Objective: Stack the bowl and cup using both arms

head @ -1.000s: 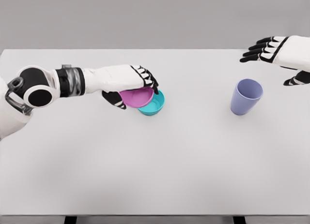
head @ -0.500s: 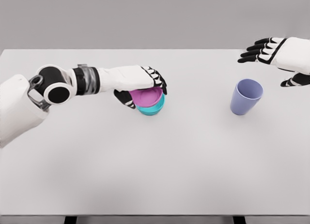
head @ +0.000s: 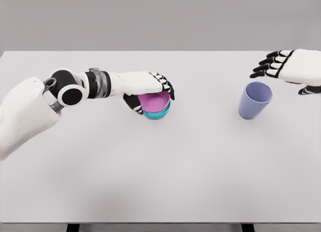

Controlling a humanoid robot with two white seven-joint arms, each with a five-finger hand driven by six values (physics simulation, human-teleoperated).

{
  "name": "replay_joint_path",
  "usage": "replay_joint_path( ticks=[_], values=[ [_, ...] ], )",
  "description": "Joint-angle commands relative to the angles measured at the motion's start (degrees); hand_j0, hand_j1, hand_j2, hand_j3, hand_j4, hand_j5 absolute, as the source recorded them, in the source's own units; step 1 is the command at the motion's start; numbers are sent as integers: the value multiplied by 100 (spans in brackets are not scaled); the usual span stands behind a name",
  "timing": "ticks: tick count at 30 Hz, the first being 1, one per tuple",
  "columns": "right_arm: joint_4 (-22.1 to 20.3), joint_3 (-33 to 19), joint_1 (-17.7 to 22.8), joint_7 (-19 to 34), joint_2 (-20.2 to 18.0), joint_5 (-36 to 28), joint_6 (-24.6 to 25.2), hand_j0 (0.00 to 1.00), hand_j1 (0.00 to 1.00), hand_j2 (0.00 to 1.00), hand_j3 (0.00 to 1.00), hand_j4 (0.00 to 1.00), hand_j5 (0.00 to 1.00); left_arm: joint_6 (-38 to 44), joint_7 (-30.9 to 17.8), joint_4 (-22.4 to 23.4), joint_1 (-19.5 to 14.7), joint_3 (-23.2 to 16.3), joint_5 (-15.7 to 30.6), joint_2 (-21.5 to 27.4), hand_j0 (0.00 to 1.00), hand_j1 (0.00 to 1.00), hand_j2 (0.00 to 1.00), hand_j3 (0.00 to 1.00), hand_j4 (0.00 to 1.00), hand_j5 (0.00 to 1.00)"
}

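Note:
A pink bowl [head: 154,101] sits nested inside a teal bowl [head: 158,113] near the middle of the white table [head: 160,162]. My left hand [head: 150,91] still wraps the pink bowl's rim, fingers over its far edge and thumb at its left side. A lavender cup [head: 255,99] stands upright to the right. My right hand [head: 283,66] hovers above and to the right of the cup, fingers spread, holding nothing.
The left forearm [head: 95,84] stretches across the table's left half at bowl height. The table's front edge runs along the bottom of the view.
The left hand lowered the pink bowl rightward into the teal bowl, where it now sits level. The right hand drifted slightly down toward the cup.

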Motion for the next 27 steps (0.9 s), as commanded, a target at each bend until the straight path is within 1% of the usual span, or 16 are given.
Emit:
replay_joint_path(
  ticks=[1,3,5,10,13,19,23,25,27],
  values=[
    [22,126,0,-3,78,2,15,100,100,100,100,100,100,1,0,78,0,1,26,-48,65,65,65,65,65,65],
    [40,161,0,-3,148,257,15,100,100,100,100,100,100,1,0,87,9,1,26,-65,65,65,65,65,65,65],
    [31,161,-9,-3,174,257,15,100,100,100,100,100,100,-8,0,113,9,1,26,-65,65,65,65,65,65,65],
    [40,196,-62,-3,403,266,15,100,100,100,100,100,100,-17,0,201,0,1,26,-74,65,65,65,65,65,65],
    [40,223,-62,-3,412,266,15,100,100,100,100,100,100,-17,0,254,0,1,26,-83,65,65,65,65,65,65],
    [40,469,-62,-3,420,275,15,100,100,100,100,100,100,-17,0,280,9,1,26,-118,66,66,66,66,66,66],
    [40,513,-62,-3,438,275,15,100,100,100,100,100,100,-17,0,307,9,1,26,-118,66,66,66,66,66,66],
    [101,539,-70,-3,491,327,15,100,100,100,100,100,100,-34,0,438,9,-8,35,-127,66,66,66,66,66,66],
    [347,618,-193,-3,658,459,15,100,100,100,100,100,100,-52,0,439,9,-8,35,-127,66,66,66,66,66,66]
  ],
)
